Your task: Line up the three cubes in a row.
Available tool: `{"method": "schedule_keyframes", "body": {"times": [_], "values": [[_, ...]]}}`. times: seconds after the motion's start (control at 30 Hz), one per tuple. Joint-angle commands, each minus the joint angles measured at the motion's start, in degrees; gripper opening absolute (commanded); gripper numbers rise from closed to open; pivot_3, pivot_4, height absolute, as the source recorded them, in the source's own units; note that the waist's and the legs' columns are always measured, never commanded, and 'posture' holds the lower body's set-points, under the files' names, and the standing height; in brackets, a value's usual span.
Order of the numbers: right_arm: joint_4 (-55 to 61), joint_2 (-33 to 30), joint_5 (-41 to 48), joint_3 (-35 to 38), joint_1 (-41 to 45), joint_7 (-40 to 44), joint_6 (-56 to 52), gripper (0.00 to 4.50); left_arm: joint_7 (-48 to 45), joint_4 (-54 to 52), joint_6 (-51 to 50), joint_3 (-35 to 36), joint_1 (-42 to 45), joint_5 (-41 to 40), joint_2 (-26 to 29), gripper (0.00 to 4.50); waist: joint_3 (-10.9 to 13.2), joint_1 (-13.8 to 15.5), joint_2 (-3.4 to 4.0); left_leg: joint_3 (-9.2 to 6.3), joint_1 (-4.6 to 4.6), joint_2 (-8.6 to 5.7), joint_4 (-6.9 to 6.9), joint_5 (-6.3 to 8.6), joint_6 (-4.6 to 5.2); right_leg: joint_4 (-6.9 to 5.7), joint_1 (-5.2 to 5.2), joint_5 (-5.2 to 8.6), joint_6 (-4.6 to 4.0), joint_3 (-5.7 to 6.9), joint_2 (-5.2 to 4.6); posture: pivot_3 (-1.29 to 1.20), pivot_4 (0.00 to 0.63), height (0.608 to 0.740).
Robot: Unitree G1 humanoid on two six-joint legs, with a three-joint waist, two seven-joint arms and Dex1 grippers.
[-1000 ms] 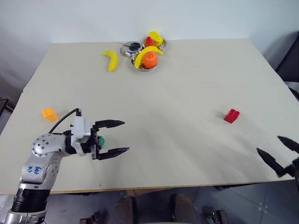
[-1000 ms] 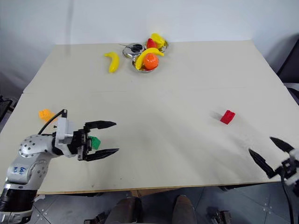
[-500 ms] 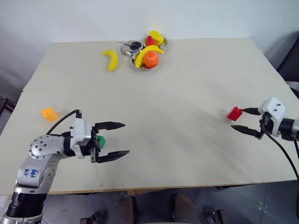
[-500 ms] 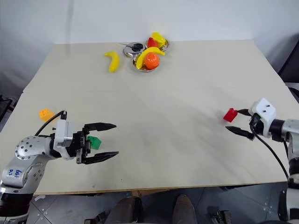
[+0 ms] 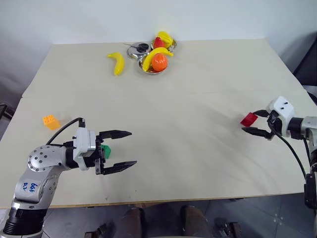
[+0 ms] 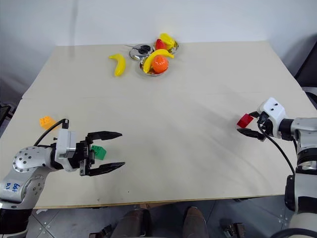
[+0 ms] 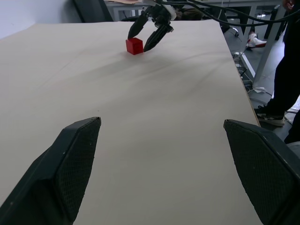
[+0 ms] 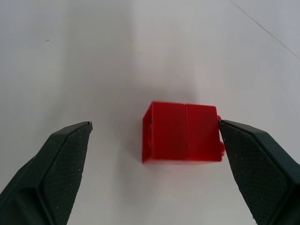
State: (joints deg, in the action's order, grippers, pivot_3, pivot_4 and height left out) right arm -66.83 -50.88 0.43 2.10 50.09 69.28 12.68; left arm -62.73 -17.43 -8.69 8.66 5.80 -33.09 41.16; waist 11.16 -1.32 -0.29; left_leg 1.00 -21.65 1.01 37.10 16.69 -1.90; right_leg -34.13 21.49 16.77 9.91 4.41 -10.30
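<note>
No row yet: the three cubes lie scattered on the tabletop (image 5: 198,99). The right gripper (image 5: 255,122), fingers spread, brackets the red cube (image 5: 248,119) ungrasped; the left gripper (image 5: 121,150) hangs spread and empty beside the green cube (image 6: 98,151), the orange-yellow cube (image 5: 51,121) well apart.

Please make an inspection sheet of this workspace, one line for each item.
Surface: beige table, flat.
Job's things: red cube at right, green cube and orange cube at left, far apart.
Clutter: banana, metal bowls of toy fruit at far edge.
Grippers: right gripper open around red cube; left gripper open, empty, green cube behind it.
Cables: black cable on left wrist.
Surroundings: pale wall; a person's legs beside table.
</note>
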Motion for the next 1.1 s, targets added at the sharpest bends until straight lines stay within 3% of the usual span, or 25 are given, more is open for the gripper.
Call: {"method": "schedule_keyframes", "body": {"times": [0.03,0.3,0.7,0.83,1.1], "values": [[1.0,-0.8,-0.1,0.1,0.5,1.9,1.2,4.5,0.5,-1.7,0.9,1.1,-0.8,0.5,0.2,4.47,0.0,-0.2,0.0,0.0,0.0,0.0,0.0,0.0,0.0,0.0,0.0,0.0,0.0,0.0,0.0,0.0,0.15,0.74],[7.4,-1.7,1.7,1.8,-2.0,2.8,0.1,4.5,0.9,-2.0,1.5,0.8,-1.7,1.0,-0.1,4.47,0.0,-0.3,0.01,0.0,0.0,0.0,-0.01,0.01,-0.01,0.02,0.0,0.0,0.0,0.0,0.0,0.0,0.15,0.74],[23.8,-0.1,10.2,7.6,-13.4,0.7,-10.2,4.5,0.7,-1.7,1.7,0.9,-1.6,0.9,0.1,4.47,0.0,-0.1,0.01,0.0,0.0,0.0,0.01,0.02,0.01,0.0,0.0,0.0,0.0,0.0,0.0,0.0,0.15,0.74],[25.6,-0.1,11.5,8.6,-15.4,-0.9,-11.3,3.61,0.6,-1.4,1.6,0.6,-1.2,1.0,0.2,4.5,0.0,-0.1,0.01,0.01,0.0,0.0,0.01,0.03,0.01,0.0,0.0,0.0,0.0,0.0,0.0,0.0,0.15,0.74],[23.1,0.4,11.8,8.8,-13.5,-3.2,-12.1,0.84,0.6,-1.5,1.1,0.6,-0.7,0.9,0.4,4.5,0.0,-0.1,0.01,0.01,0.0,0.0,0.01,0.04,0.02,0.0,0.0,0.0,0.0,0.0,0.0,0.0,0.15,0.74]]}}
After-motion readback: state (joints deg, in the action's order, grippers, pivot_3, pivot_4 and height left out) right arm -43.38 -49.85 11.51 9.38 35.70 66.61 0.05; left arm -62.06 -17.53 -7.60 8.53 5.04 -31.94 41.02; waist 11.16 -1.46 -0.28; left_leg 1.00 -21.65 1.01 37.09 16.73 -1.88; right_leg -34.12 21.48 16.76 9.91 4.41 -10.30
